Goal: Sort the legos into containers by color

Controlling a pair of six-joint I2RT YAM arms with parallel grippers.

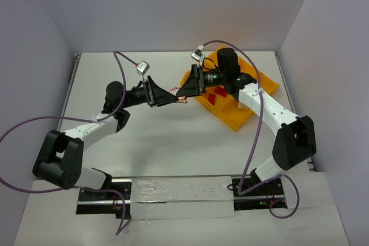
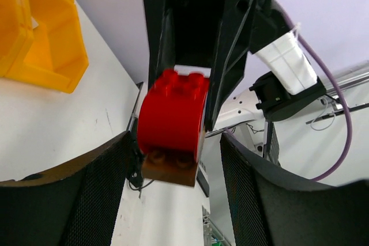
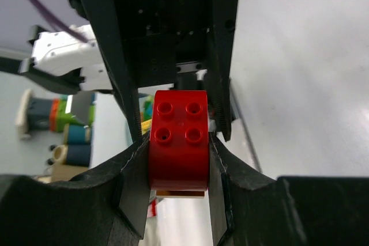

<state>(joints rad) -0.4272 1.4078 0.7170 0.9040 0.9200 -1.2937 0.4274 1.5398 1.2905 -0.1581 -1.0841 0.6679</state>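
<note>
A red lego (image 3: 179, 142) with a thin brown lego (image 3: 179, 193) stuck to its underside is pinched between the pads of my right gripper (image 3: 179, 162), which is shut on it. Both arms meet in mid-air left of the orange-yellow tray of containers (image 1: 245, 118). My left gripper (image 2: 176, 151) faces the same red lego (image 2: 173, 113) and the brown lego (image 2: 170, 171). Its mesh pads stand on either side of the stack with gaps, so it is open. From above, the right gripper (image 1: 187, 93) and left gripper (image 1: 172, 97) are nose to nose. Red legos (image 1: 219, 94) lie in one container.
The tray's corner (image 2: 40, 44) shows at the upper left of the left wrist view, on the white table (image 1: 173, 142). Purple cables (image 1: 124, 73) loop off both arms. The tray sits tilted at the back right, partly under the right arm.
</note>
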